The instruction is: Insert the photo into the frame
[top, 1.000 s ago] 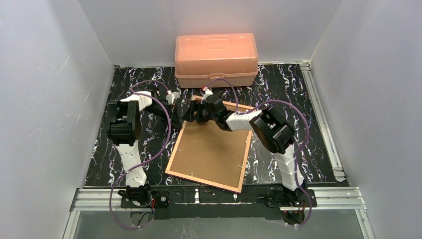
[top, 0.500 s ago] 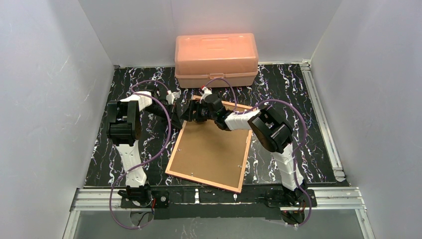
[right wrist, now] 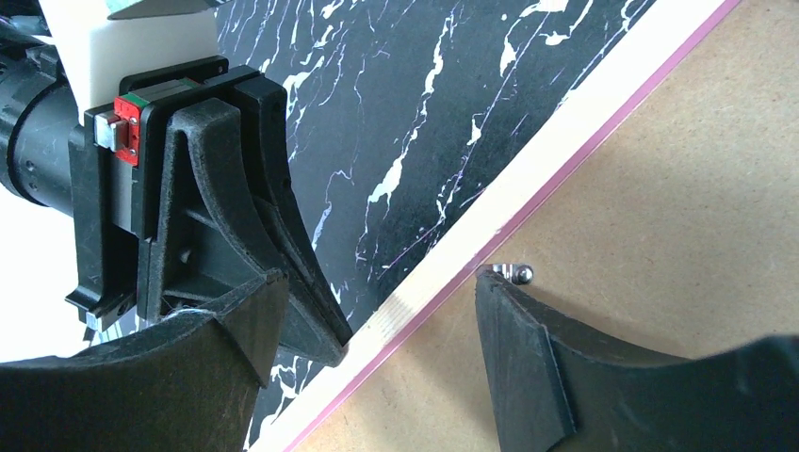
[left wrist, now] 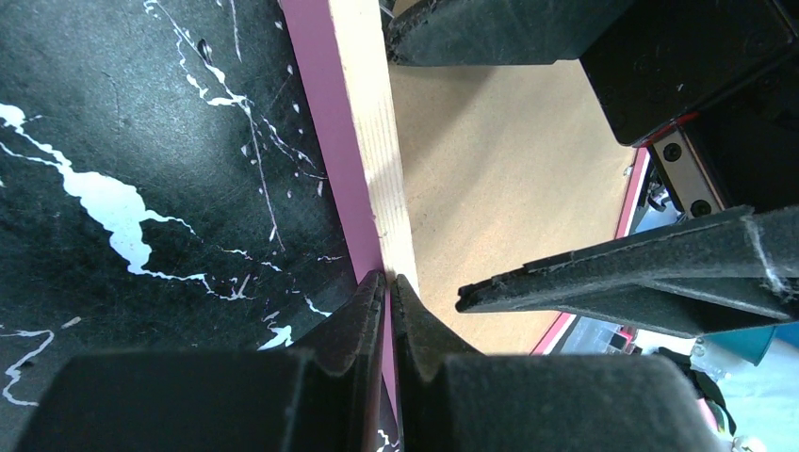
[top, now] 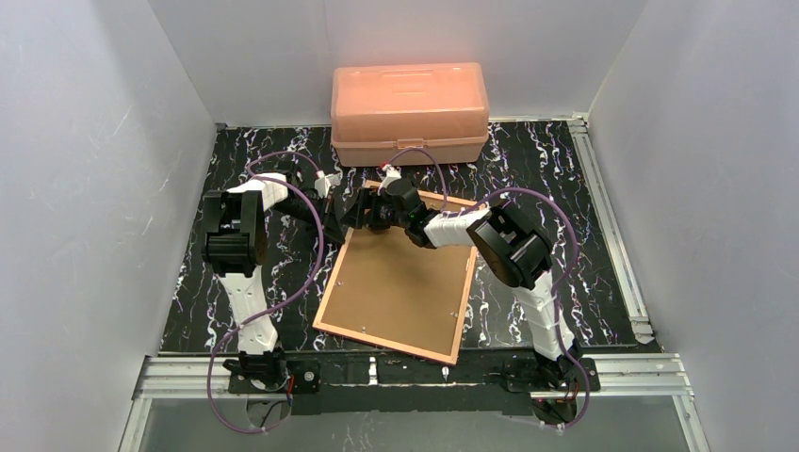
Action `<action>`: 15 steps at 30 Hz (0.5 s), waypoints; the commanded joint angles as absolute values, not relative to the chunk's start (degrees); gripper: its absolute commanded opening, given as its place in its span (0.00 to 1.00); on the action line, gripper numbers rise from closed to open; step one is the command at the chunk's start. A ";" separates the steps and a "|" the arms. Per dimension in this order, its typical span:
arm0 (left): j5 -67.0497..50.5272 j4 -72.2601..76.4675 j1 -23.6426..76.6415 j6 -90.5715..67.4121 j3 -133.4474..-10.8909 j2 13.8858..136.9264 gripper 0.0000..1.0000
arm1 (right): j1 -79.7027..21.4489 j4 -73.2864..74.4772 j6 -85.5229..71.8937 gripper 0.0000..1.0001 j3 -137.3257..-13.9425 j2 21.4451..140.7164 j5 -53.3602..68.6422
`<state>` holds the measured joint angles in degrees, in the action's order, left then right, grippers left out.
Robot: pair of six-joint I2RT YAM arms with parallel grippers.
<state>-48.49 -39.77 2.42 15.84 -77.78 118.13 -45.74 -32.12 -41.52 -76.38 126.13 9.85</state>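
Frame (top: 384, 345) lies flat on the black table (top: 565, 217) with white streaks, near the middle, and its back faces up. It sits a bit crooked. A brown board (top: 400, 287) fills its back. The rim looks pale like wood on top, with a thin pink strip along its side.

Both arms reach to the far left corner of the frame. The left gripper (left wrist: 387, 281) is closed tight, with nothing between its two fingers. Its tips touch the left edge of the frame, right where the pale part meets the pink strip. It comes at the frame from the table side.

The right gripper (right wrist: 382, 282) is wide open and holds nothing. It hangs over the same edge, with one finger above the table and the other above the brown board. A small shiny metal pin (right wrist: 516, 273) sits on the board just by the tip of that finger. The two grippers are very close to each other.

A big pink box (top: 410, 104) with a lid stands at the back of the table, past the frame and not touching it
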 commanded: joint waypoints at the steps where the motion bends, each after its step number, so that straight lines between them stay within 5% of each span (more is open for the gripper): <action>1: -46.56 -40.89 3.23 17.58 -75.88 116.51 0.04 | -45.35 -31.68 -39.11 0.81 -77.44 128.58 5.90; 15: -47.42 -41.30 3.17 18.08 -75.51 116.77 0.04 | -45.59 -34.18 -40.05 0.79 -77.63 129.71 2.52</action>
